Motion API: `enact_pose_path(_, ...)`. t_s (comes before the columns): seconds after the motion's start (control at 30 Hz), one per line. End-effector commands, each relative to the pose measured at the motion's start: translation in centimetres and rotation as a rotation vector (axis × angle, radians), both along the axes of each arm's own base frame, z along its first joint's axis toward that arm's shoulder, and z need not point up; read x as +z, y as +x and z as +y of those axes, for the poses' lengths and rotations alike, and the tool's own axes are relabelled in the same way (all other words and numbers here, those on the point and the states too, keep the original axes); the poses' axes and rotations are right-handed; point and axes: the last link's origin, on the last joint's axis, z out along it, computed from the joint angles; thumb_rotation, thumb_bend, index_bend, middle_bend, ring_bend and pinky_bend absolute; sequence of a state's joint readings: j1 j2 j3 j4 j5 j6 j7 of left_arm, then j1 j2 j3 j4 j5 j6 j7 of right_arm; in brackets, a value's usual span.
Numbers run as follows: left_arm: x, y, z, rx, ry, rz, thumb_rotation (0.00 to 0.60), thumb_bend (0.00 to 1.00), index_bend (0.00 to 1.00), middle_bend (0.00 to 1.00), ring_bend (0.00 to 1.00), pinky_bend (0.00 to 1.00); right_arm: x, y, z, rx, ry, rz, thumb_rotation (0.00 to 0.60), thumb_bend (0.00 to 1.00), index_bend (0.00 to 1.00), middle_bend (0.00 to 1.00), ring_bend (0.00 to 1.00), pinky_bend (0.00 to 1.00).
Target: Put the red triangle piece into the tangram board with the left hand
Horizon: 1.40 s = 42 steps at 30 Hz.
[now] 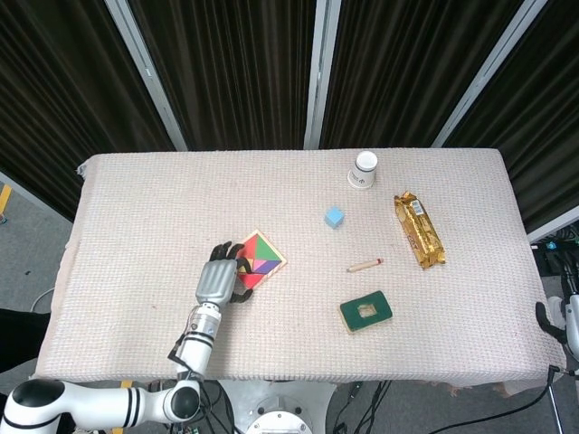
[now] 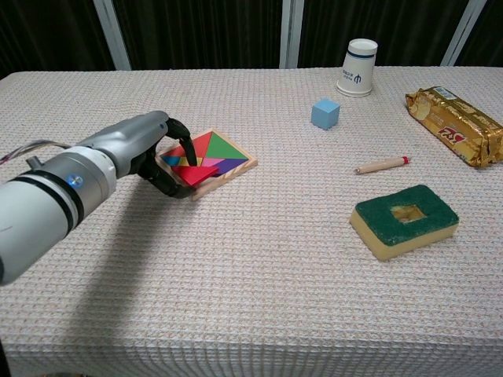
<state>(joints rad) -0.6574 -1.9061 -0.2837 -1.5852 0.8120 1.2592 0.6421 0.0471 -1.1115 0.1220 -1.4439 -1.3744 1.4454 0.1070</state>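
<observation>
left hand (image 2: 153,153): pinching red triangle piece (image 2: 195,174), angled low for seating
red triangle piece: at fingertips, over near corner of tangram board (image 2: 230,170), not yet flush
right hand: barely visible, state unclear

Left hand (image 1: 217,279) rests at the tangram board's (image 1: 263,256) near-left edge.

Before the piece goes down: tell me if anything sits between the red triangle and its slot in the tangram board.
Nothing visible does. The left hand holds the red triangle piece right over the near corner of the tangram board. The hand's own fingers hide part of that corner, so the slot itself cannot be checked.
</observation>
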Motion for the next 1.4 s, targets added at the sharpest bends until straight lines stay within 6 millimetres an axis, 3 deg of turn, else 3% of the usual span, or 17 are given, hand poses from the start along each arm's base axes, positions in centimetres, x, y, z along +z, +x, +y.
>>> enact_pose_path(0.03, -0.1, 0.1, -0.1, 0.006, 0.001, 0.004, 0.600, 0.26, 0.57, 0.12, 0.00, 0.00, -0.1, -0.1, 0.0, -0.001, 0.004, -0.001, 0.600, 0.34, 0.00, 0.00, 0.00, 0.00)
enact_pose_path(0.67, -0.6, -0.2, 1.0, 0.031, 0.000, -0.009, 0.600, 0.26, 0.57, 0.12, 0.00, 0.00, 0.0, -0.4, 0.0, 0.004, -0.003, 0.003, 0.600, 0.34, 0.00, 0.00, 0.00, 0.00)
enact_pose_path(1.4, -0.9, -0.5, 0.4, 0.008, -0.024, -0.021, 0.600, 0.25, 0.53, 0.12, 0.00, 0.00, -0.1, -0.6, 0.1, -0.006, 0.003, 0.002, 0.600, 0.34, 0.00, 0.00, 0.00, 0.00)
